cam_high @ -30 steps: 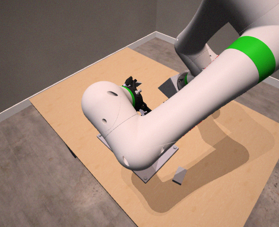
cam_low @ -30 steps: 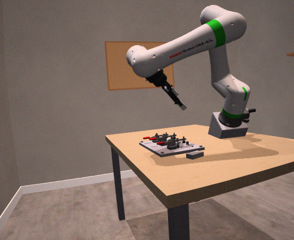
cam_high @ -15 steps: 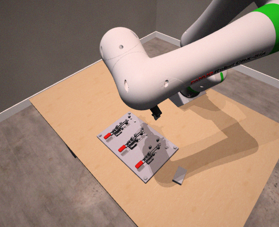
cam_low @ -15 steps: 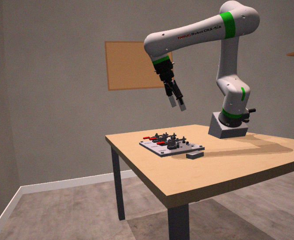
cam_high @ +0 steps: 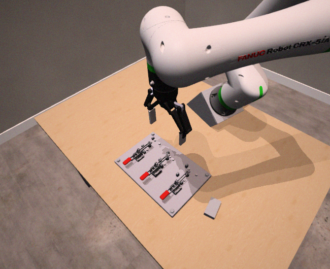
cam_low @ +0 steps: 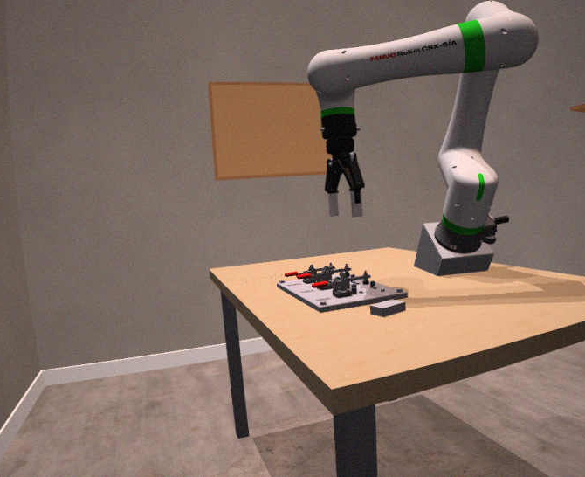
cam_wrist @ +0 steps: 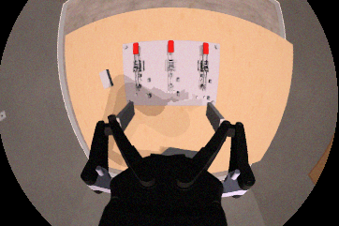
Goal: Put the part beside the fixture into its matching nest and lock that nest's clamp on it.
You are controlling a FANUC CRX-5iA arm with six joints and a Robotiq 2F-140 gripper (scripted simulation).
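Note:
The part (cam_high: 213, 207) (cam_low: 388, 307) (cam_wrist: 106, 79), a grey block, lies flat on the table beside the fixture plate (cam_high: 177, 205) (cam_low: 308, 297) (cam_wrist: 154, 51). Three clamps stand on the plate. The red handles are the one nearest the part (cam_high: 164, 194) (cam_low: 320, 284) (cam_wrist: 136, 48), the middle one (cam_high: 144, 175) (cam_low: 303, 275) (cam_wrist: 170, 46) and the far one (cam_high: 126, 160) (cam_low: 291, 273) (cam_wrist: 206, 48). All three handles and bars look low and roughly level; locking cannot be told. No part shows in the nests. My gripper (cam_high: 167, 128) (cam_low: 345, 205) (cam_wrist: 169, 108) is open and empty, high above the table.
The robot's base block (cam_high: 201, 108) (cam_low: 453, 262) stands on the table (cam_high: 246, 231) (cam_low: 333, 354) (cam_wrist: 262, 88) behind the fixture. The clamps and pins rise above the plate. The arm's shadow falls across the nest side of the plate.

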